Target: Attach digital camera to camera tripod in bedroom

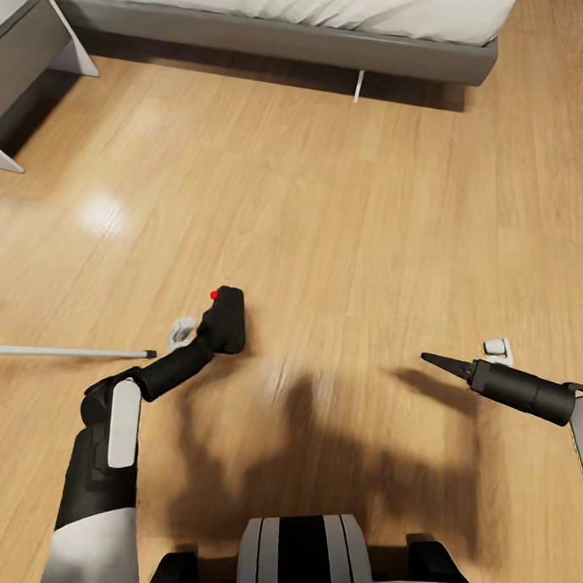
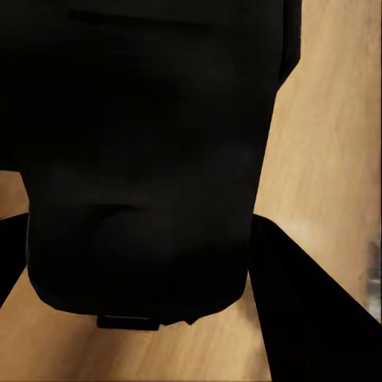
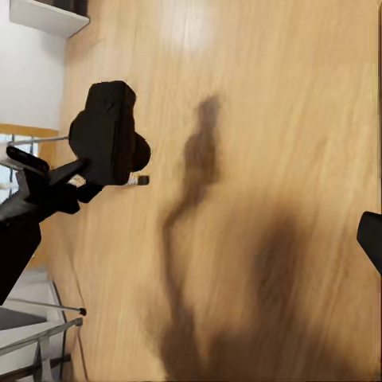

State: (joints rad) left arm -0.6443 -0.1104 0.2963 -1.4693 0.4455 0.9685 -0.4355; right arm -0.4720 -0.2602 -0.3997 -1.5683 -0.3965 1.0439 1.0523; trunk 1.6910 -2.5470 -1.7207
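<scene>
Digital camera (image 2: pixel 151 151): seen close up between the left fingers (image 2: pixel 318 318), top and one side cut off by the frame, no detail legible.
Left fingers: tips hidden behind the camera body in the head view.
Tripod leg (image 1: pixel 69 351): far end cut off beyond the left fingers.
Right fingers (image 3: pixel 371 239): one dark tip inside the frame edge.
Bed (image 1: pixel 314 36): cropped at top.

— Where is the small black boxy digital camera (image 1: pixel 224 318) placed?
— It is held above the light wood floor (image 1: pixel 339 205), left of centre.
— And the grey-framed white bed (image 1: pixel 314 23)?
— It is set far behind.
</scene>
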